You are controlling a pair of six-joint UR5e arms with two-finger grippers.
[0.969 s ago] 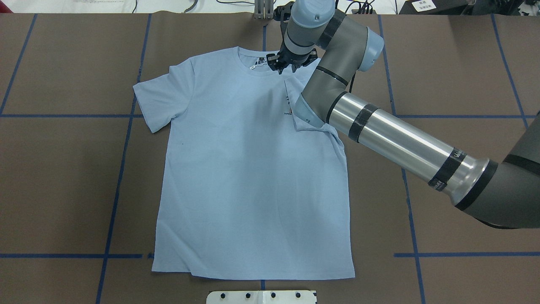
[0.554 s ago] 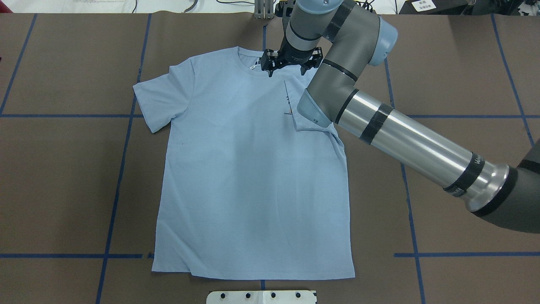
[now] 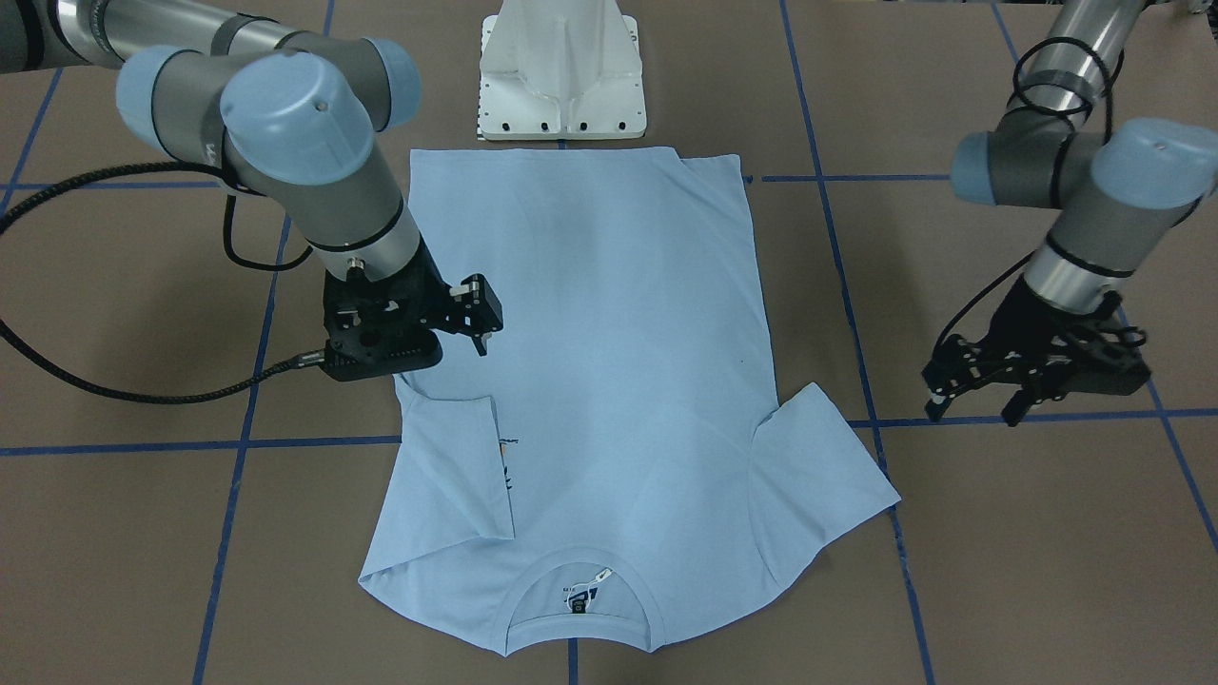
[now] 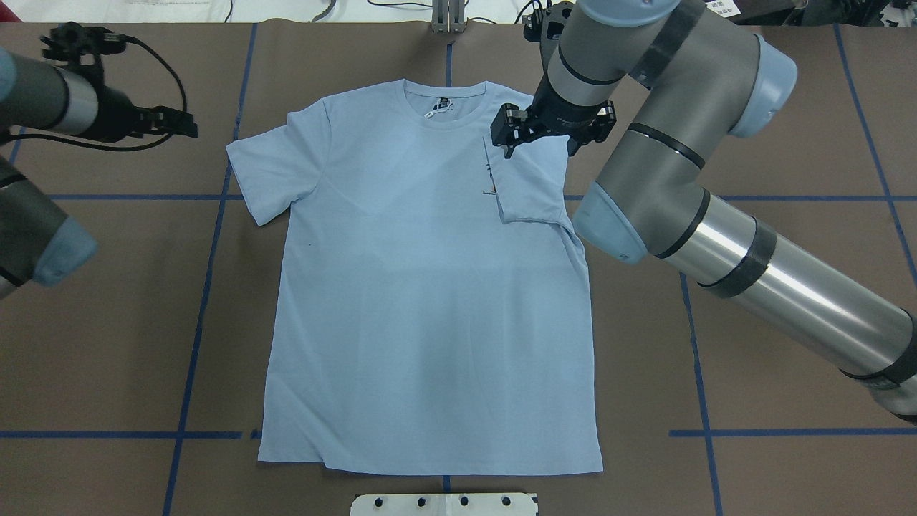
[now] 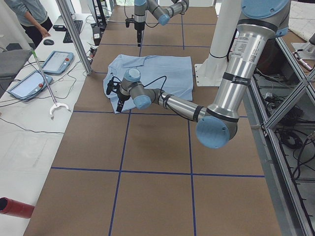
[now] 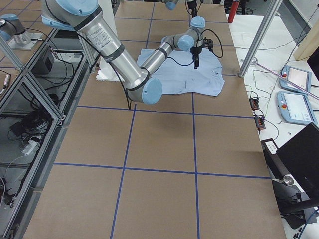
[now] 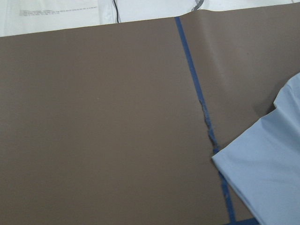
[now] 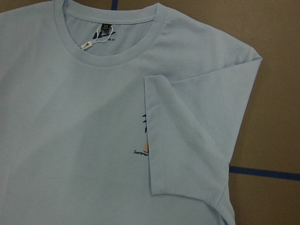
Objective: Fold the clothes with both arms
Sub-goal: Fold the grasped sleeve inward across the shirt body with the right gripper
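Observation:
The pale blue T-shirt point(image 4: 423, 301) lies flat, front up, with its collar point(image 8: 117, 56) at the far edge. Its sleeve point(image 8: 187, 136) on my right side is folded inward over the chest and covers part of the print point(image 8: 143, 136). My right gripper point(image 4: 539, 143) hovers open above that folded sleeve and shoulder, holding nothing. My left gripper point(image 3: 971, 411) hangs open over bare table beyond the other sleeve point(image 3: 823, 476), apart from it. The left wrist view shows only that sleeve's corner point(image 7: 267, 168).
The white pedestal base point(image 3: 561, 76) stands at the hem end of the shirt. Blue tape lines point(image 4: 208, 287) grid the brown table. A person point(image 5: 29, 19) and tablets point(image 5: 56, 61) are at a side table beyond the collar end.
My right gripper moved from the collar rightward to above the folded sleeve, and its fingers spread wider. The left arm came into the overhead view on the left. The T-shirt has not moved.

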